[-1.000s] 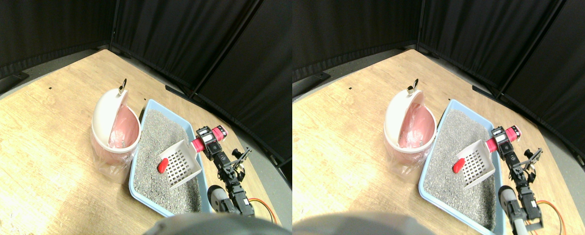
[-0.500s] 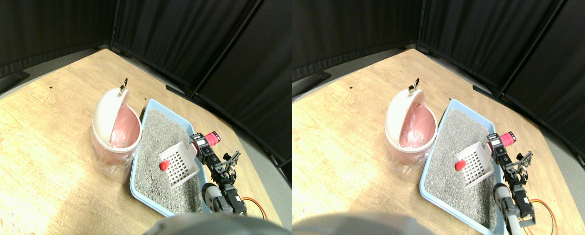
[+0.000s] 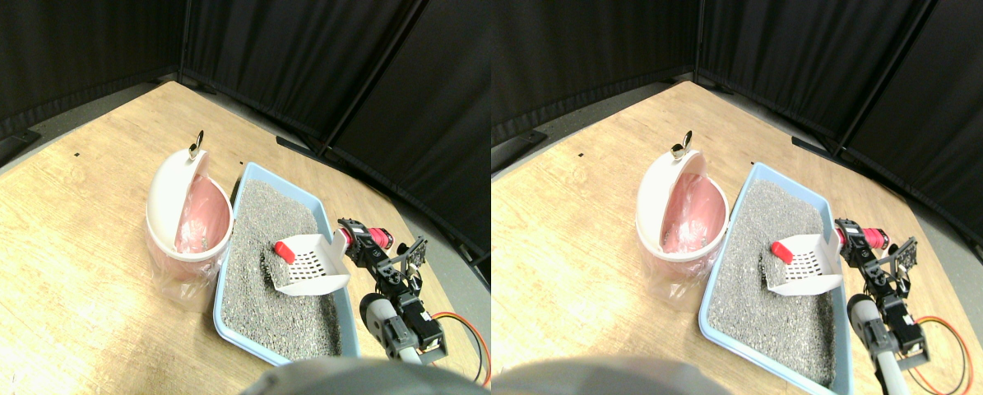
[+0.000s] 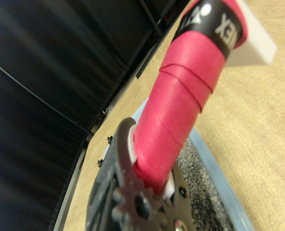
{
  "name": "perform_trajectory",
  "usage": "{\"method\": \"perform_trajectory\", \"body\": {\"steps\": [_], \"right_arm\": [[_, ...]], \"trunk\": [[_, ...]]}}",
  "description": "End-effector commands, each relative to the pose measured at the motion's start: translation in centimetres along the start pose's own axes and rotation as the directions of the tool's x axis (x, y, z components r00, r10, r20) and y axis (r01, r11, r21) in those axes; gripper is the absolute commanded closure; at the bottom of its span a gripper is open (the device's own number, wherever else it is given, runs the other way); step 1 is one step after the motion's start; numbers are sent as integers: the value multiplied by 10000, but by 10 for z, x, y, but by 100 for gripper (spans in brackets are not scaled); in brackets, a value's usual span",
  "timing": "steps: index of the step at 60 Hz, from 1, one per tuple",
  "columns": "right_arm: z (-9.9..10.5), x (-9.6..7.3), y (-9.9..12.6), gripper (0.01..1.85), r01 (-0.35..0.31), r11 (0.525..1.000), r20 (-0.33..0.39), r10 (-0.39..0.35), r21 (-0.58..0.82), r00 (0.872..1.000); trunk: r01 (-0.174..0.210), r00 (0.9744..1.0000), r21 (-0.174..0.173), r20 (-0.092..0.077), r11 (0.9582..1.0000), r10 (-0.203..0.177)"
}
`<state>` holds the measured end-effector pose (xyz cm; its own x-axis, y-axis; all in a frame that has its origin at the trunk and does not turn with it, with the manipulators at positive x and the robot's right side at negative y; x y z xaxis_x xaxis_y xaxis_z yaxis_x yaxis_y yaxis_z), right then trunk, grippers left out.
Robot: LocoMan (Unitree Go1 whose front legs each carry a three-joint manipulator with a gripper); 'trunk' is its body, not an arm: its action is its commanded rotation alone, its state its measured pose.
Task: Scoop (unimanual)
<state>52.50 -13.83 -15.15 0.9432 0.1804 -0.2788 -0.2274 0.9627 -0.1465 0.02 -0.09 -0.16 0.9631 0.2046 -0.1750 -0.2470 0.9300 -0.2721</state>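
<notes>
A white slotted scoop (image 3: 312,263) lies low over the grey litter (image 3: 277,206) in the blue tray (image 3: 249,169), its front edge down in the litter. A small red piece (image 3: 284,250) rests at the scoop's mouth. My right gripper (image 3: 354,244) is at the tray's right rim, shut on the scoop's red-wrapped handle (image 3: 374,239). In the wrist view that red handle (image 4: 186,96) runs up out of the dark jaw frame, which clasps its lower end. A pink bin (image 3: 203,218) with a tilted white lid (image 3: 166,191) stands against the tray's left side.
The tray and bin sit on a wooden table top. Black curtain panels (image 3: 294,58) close off the back and right. A metal clip (image 3: 197,145) sticks up from the bin's lid. An orange cable (image 3: 462,329) trails beside my arm.
The scoop has tipped down from a raised tilt to lie flatter, front edge in the litter, and the red piece now sits at its mouth. The camera has shifted a little.
</notes>
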Motion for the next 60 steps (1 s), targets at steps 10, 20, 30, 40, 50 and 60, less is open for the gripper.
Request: {"method": "perform_trajectory", "body": {"steps": [10, 20, 30, 40, 50, 60], "right_arm": [[8, -3, -14, 180, 272, 9711, 1406, -621, 2372, 9881], [4, -4, -28, 180, -381, 9199, 2479, -652, 3904, 9666], [2, -6, -36, 180, -681, 8690, 3147, -1035, 4902, 9435], [3, -9, -40, 180, -977, 7766, 3470, -1618, 6223, 9238], [6, -10, -43, 180, -1284, 6896, 3505, -1916, 7128, 9168], [9, -10, -42, 180, -1695, 5385, 3377, -2304, 8254, 9126]], "trunk": [[194, 9995, 163, 244, 9997, -198], [333, 9988, 311, 358, 9990, -344], [385, 9983, 435, 425, 9983, -403], [452, 9979, 500, 451, 9977, -474], [501, 9972, 551, 525, 9972, -530], [510, 9971, 576, 536, 9970, -541]]}}
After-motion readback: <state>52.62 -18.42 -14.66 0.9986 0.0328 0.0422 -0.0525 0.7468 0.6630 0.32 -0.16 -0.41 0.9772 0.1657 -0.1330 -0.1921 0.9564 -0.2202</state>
